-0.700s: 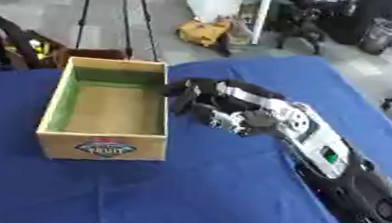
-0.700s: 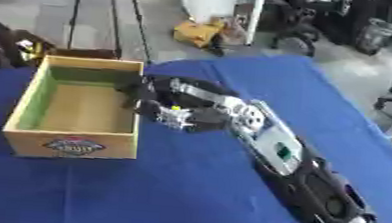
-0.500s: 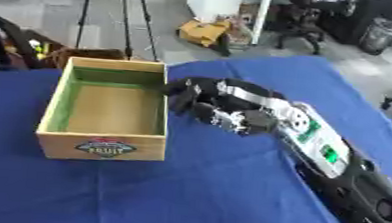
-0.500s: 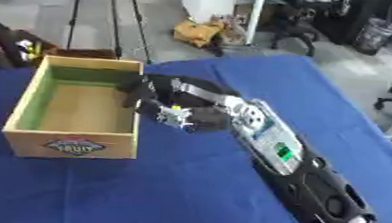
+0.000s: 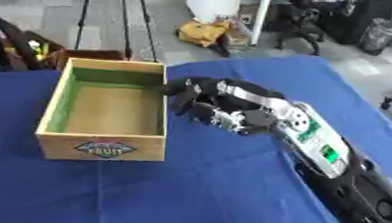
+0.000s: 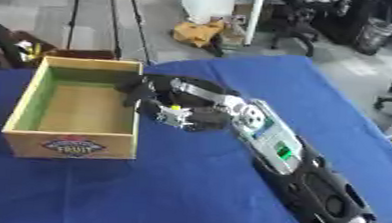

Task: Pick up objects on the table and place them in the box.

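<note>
Box (image 5: 100, 146) sits left of centre on the blue tabletop (image 5: 227, 206); front label reads "FRUIT", its inside green-walled and bare as far as I see. My right hand (image 5: 226, 113) hovers high, its fingertips over the box's right wall, fingers curled; I cannot tell whether it holds anything. Open cloth in front and along the right; far edge close behind the box.
</note>
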Motion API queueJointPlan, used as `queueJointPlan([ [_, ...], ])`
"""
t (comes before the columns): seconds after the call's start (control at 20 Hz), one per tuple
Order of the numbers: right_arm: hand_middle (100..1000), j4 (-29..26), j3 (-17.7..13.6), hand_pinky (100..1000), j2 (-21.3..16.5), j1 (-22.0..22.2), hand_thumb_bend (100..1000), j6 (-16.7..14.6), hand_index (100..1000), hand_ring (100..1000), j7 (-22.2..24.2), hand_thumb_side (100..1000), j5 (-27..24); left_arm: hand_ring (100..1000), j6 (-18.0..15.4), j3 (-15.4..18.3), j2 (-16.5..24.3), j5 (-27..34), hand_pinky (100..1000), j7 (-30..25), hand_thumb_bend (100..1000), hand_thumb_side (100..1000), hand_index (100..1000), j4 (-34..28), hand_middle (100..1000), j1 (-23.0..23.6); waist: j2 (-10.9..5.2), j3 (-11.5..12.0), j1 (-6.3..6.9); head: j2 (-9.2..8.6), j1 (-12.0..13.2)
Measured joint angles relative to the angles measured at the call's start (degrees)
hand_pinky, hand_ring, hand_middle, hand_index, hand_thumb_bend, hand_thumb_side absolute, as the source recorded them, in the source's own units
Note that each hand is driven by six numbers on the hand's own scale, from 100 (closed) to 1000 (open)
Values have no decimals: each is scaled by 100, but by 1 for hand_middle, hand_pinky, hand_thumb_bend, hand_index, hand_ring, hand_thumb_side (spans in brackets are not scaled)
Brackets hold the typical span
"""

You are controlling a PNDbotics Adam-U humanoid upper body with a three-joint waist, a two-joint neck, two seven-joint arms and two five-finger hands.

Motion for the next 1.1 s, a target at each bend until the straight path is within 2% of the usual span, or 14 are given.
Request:
queueJointPlan([
  [0.25,935,6,-1,814,-11,0,100,-20,784,1000,17,705,2,586,0,0,0,1,723,0,226,977,616,0,445,0,-1,22,-4,0,-37],
  [0.3,954,30,-2,828,-35,-1,100,-42,802,1000,30,660,9,587,0,0,0,1,723,-1,227,979,616,0,445,0,-2,25,-7,0,-45],
  [0.4,1000,148,-16,881,-123,-4,100,-107,833,1000,81,632,69,587,0,0,0,1,723,-1,226,981,616,1,445,0,-2,43,-19,-1,-54],
  [0.6,1000,604,-132,975,-360,-93,100,-368,870,1000,291,589,329,587,3,0,1,-2,723,-7,225,979,616,2,445,0,-2,116,-57,-72,-155],
  [0.8,1000,1145,-299,1000,-592,-221,130,-687,898,1000,496,534,655,588,4,-1,5,-2,723,-31,223,979,616,2,445,-1,-7,206,-89,-217,-263],
  [1.1,1000,1991,-539,1000,-849,-394,194,-1122,911,1000,529,486,1177,588,-9,-5,38,-2,723,-65,221,976,616,3,445,-1,-26,341,-106,-276,-366],
])
